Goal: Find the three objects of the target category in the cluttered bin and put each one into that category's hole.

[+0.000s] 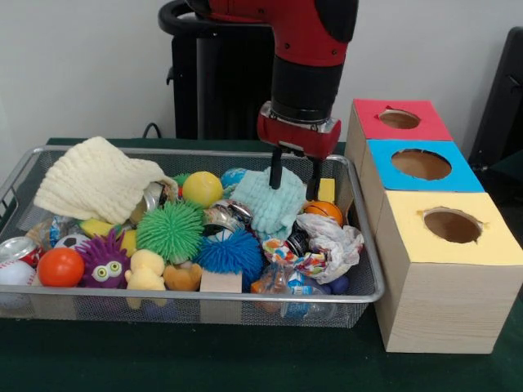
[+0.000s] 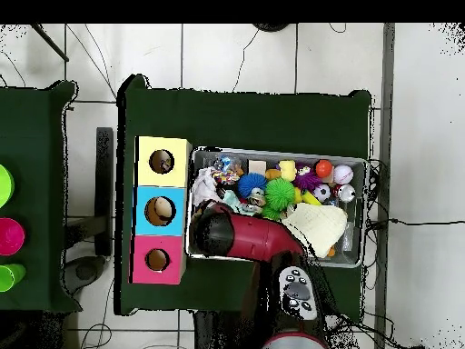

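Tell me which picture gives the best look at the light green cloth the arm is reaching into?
The front view. There the light green cloth shows plainly in the wire bin, with the tool and its two dark fingers standing apart on it. In the overhead view the red arm covers that spot, so the cloth barely shows.

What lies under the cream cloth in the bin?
A can pokes out beneath the cream cloth's right edge, in the bin. Anything else under it is covered.

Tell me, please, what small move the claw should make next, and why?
Probably close on the cloth, then lift: the claw stands open with its fingers straddling the light green washcloth in the wire bin, so the cloth seems already within its grasp.
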